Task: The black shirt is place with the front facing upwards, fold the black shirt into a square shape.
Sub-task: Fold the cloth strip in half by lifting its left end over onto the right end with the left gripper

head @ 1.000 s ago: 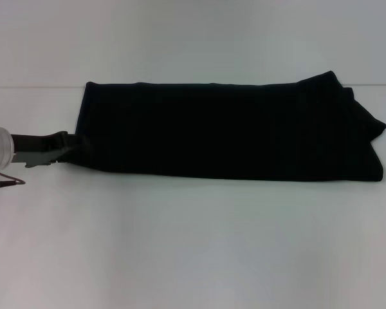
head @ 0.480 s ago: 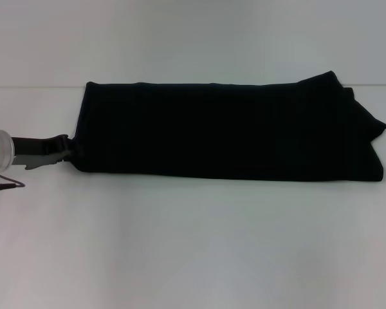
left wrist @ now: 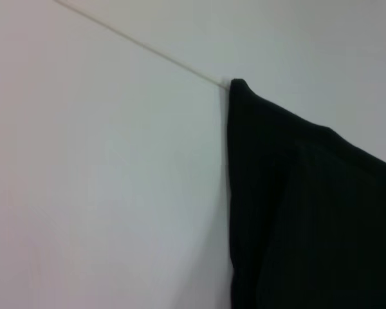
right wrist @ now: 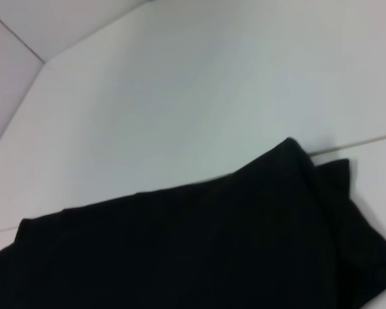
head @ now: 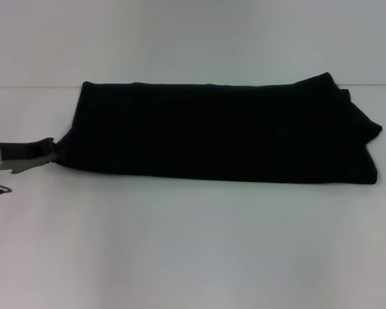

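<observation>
Nothing but bare white table [head: 193,251] across the lower half of the head view. Higher up, at the left edge, the left gripper [head: 50,150] touching the near left corner of the black shirt [head: 219,132]. It is shut on the cloth. Across the middle of the frame, left to right, a long black band: the shirt, folded narrow already, lumpy and doubled up at its right end. No lettering showing. Right gripper just showing at the right edge of the head view. Likely step in hand: the long fold made, the short folds not yet made. Next move probably calls for bringing one end over the middle to make a square.
</observation>
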You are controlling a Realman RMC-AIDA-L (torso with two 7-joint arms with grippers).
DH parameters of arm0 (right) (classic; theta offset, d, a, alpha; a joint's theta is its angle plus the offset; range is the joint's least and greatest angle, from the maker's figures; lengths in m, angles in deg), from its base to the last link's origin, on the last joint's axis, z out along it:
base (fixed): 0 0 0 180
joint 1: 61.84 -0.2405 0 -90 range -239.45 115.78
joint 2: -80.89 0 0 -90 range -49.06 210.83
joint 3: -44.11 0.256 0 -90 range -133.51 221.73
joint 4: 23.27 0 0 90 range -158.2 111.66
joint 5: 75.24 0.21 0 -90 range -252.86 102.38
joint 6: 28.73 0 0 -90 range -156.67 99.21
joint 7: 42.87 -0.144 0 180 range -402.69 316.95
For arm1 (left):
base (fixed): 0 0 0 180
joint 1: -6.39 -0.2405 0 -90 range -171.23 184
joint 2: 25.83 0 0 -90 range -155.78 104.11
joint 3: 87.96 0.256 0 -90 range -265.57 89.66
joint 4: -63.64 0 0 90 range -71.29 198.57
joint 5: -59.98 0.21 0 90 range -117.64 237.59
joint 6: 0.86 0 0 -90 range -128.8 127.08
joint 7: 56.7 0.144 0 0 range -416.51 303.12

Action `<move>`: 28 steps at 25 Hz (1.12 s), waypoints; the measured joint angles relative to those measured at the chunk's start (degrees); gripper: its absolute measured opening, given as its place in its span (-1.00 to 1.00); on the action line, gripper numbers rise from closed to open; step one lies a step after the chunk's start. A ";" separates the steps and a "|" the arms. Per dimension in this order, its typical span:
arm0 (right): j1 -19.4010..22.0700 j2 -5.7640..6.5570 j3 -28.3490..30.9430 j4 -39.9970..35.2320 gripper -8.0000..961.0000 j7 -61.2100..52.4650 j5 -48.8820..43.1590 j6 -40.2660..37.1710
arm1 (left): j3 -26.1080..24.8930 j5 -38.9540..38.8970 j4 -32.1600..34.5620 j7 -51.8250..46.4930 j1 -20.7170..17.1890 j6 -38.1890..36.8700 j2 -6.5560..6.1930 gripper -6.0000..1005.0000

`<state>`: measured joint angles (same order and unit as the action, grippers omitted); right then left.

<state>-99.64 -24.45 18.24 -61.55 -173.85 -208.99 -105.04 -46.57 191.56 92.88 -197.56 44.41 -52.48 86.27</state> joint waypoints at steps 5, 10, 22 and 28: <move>0.34 -1.64 1.51 0.57 0.59 2.13 4.17 0.55 | -1.83 -0.12 6.92 1.30 -4.78 -3.47 1.19 -0.92; 0.25 -3.30 1.49 0.81 0.59 3.22 6.96 0.92 | -10.11 -0.07 9.99 5.81 -8.72 -8.15 0.26 -0.90; 0.10 -5.11 1.12 2.16 0.59 4.43 9.55 2.68 | -22.84 -0.22 12.90 9.80 -12.68 -13.07 -6.32 -0.86; 1.63 -5.13 1.35 2.16 0.59 6.33 9.58 0.36 | -22.27 -10.00 15.03 14.17 -6.14 -30.55 -1.17 -0.84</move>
<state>-98.01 -29.59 19.59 -59.38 -167.52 -199.42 -104.67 -68.85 181.56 107.91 -183.39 38.27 -83.03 85.09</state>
